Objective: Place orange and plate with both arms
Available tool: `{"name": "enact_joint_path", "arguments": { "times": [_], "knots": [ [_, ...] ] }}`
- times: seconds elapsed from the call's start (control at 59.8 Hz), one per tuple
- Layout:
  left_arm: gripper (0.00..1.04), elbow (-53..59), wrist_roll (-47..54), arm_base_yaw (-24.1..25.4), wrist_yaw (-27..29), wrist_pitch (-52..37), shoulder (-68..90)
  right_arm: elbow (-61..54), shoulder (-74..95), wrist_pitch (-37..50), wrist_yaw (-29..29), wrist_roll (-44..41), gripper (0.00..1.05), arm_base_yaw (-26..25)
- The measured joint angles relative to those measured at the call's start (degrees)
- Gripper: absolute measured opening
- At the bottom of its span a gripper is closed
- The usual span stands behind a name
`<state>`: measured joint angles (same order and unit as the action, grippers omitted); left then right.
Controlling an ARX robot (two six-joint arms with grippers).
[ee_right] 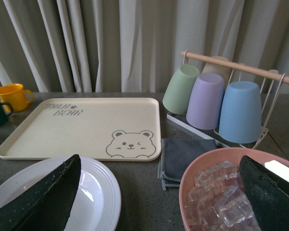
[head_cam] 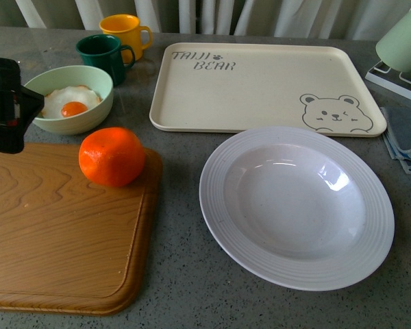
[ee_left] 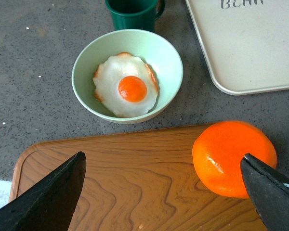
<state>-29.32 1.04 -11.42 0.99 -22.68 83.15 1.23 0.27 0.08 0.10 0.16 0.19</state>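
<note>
The orange (head_cam: 111,156) sits on the far right corner of a wooden cutting board (head_cam: 55,233). The white ribbed plate (head_cam: 296,205) lies empty on the grey counter, right of the board. My left gripper (ee_left: 164,159) is open above the board; one finger (ee_left: 272,192) overlaps the orange (ee_left: 226,154), and the other finger (ee_left: 48,197) is far off over bare wood. Part of the left arm (head_cam: 3,103) shows at the front view's left edge. My right gripper (ee_right: 159,161) is open, off to the right of the plate (ee_right: 98,197).
A cream bear-print tray (head_cam: 260,86) lies behind the plate. A pale green bowl with a fried egg (head_cam: 72,99), a dark green mug (head_cam: 104,56) and a yellow mug (head_cam: 125,33) stand at the back left. A pink bowl of ice cubes (ee_right: 221,187), a grey cloth (ee_right: 185,154) and a cup rack (ee_right: 226,101) are right.
</note>
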Motion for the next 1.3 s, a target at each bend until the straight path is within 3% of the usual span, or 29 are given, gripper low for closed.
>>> {"name": "enact_joint_path", "arguments": {
  "times": [0.485, 0.886, 1.304],
  "knots": [
    [0.96, -3.76, 1.86, -3.5, -1.49, -1.7, 9.9, 0.0, 0.0, 0.0, 0.0, 0.0, 0.96, 0.0],
    [0.96, -5.86, 1.92, -5.42, -8.22, -1.42, 12.9, 0.0, 0.0, 0.0, 0.0, 0.0, 0.96, 0.0],
    [0.96, -6.36, 2.16, -6.64, -8.68, -0.94, 16.33, 0.0, 0.0, 0.0, -0.02, 0.0, 0.96, 0.0]
  ]
}}
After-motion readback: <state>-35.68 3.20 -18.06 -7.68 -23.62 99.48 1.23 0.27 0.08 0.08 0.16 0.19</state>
